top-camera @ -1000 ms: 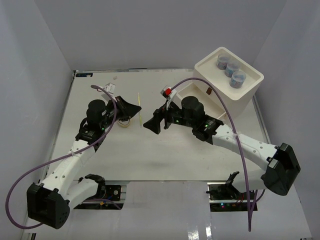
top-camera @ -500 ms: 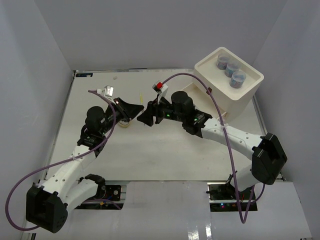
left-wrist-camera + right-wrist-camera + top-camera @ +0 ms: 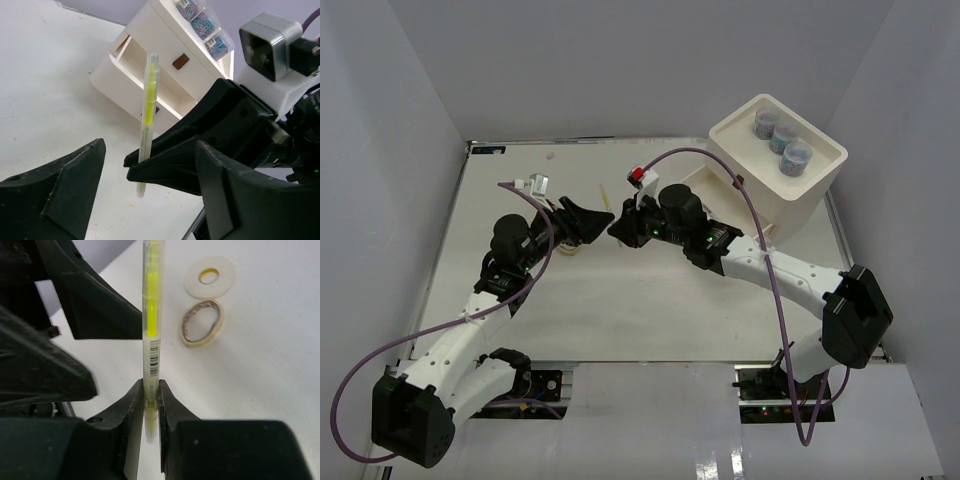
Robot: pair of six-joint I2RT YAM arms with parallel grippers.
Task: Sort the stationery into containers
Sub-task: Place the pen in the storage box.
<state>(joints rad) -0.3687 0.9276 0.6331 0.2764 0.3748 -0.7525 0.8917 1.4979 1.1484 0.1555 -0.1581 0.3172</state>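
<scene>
A yellow highlighter pen (image 3: 151,315) is held roughly level above the table, and my right gripper (image 3: 151,395) is shut on its near end. My left gripper (image 3: 150,150) is open, its fingers (image 3: 55,180) standing wide on either side of the pen (image 3: 147,120) without touching it. In the top view the two grippers meet mid-table, left (image 3: 585,222) and right (image 3: 617,228), with the pen (image 3: 603,192) showing just behind them. The white drawer box (image 3: 820,185) stands at the back right, its bottom drawer (image 3: 705,185) pulled open. Three small jars (image 3: 782,138) sit in its top tray.
A flat white tape ring (image 3: 210,276) and a tan loop (image 3: 201,323) lie on the table under the left arm, close together. The box with its open drawer (image 3: 150,75) is to the right of the grippers. White walls enclose the table.
The right gripper moved left to the pen and shut on it. The left gripper, which held the pen, has opened and let go.
</scene>
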